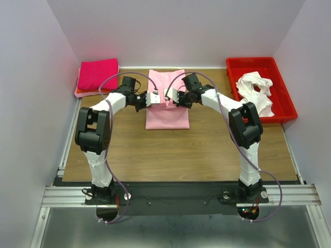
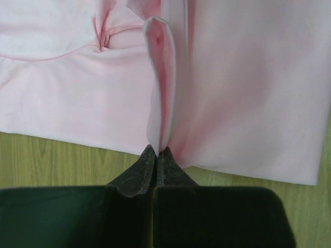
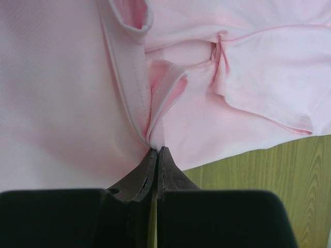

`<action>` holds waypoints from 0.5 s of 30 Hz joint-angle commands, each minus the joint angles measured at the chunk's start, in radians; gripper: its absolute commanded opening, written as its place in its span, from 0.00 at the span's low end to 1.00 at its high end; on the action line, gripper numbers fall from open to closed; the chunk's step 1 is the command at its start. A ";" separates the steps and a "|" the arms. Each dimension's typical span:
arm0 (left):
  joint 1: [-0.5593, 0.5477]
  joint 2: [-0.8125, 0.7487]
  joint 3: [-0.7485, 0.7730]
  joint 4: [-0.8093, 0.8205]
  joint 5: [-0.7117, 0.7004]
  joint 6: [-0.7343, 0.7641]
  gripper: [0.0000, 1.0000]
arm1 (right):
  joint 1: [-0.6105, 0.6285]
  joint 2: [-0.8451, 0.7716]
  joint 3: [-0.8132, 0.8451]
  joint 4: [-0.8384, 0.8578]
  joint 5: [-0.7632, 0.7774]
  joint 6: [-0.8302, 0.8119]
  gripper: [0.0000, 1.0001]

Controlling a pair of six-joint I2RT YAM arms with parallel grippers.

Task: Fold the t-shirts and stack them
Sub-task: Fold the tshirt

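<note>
pink t-shirt [image 1: 166, 114]: lies on the far centre of the bench [image 1: 196, 150], partly folded into a long panel running near to far.

left end effector [image 2: 156, 156]: fingers pressed together, clamped on a raised fold of the pink cloth at the shirt's left side.

right end effector [image 3: 156, 155]: fingers likewise together, pinching a hemmed edge at the shirt's right side. the two stand close, facing each other across the middle of the garment.

folded magenta shirt [image 1: 97, 73]: far left corner, resting on an orange layer [image 1: 77, 93] that shows at its near edge.

red bin [image 1: 231, 77]: far right, holding a crumpled white garment [image 1: 255, 90].

surface: wood-grain board, light brown, with a metal rail [image 1: 176, 195] along the near edge carrying both arm bases.

room: plain pale walls on the left, far and right sides.
</note>
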 commanded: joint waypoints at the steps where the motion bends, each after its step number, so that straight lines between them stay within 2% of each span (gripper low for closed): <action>1: 0.012 0.025 0.072 0.022 0.026 0.000 0.00 | -0.011 0.033 0.069 0.025 -0.030 -0.017 0.01; 6: 0.024 0.052 0.099 0.036 0.023 -0.005 0.00 | -0.014 0.059 0.095 0.037 -0.025 -0.009 0.01; 8: 0.027 0.062 0.110 0.048 0.012 -0.009 0.11 | -0.014 0.070 0.107 0.047 -0.010 0.003 0.05; 9: 0.029 0.063 0.116 0.063 0.009 -0.018 0.16 | -0.016 0.071 0.110 0.050 -0.001 0.012 0.10; 10: 0.030 0.066 0.125 0.074 0.001 -0.046 0.27 | -0.016 0.068 0.113 0.054 0.017 0.028 0.24; 11: 0.032 0.063 0.133 0.083 0.000 -0.060 0.31 | -0.018 0.064 0.115 0.060 0.022 0.040 0.32; 12: 0.041 0.057 0.142 0.086 -0.002 -0.069 0.41 | -0.025 0.057 0.118 0.062 0.027 0.052 0.47; 13: 0.044 0.051 0.151 0.089 -0.002 -0.080 0.43 | -0.031 0.048 0.121 0.065 0.034 0.063 0.51; 15: 0.059 0.037 0.170 0.112 0.001 -0.152 0.44 | -0.047 0.018 0.129 0.070 0.053 0.095 0.53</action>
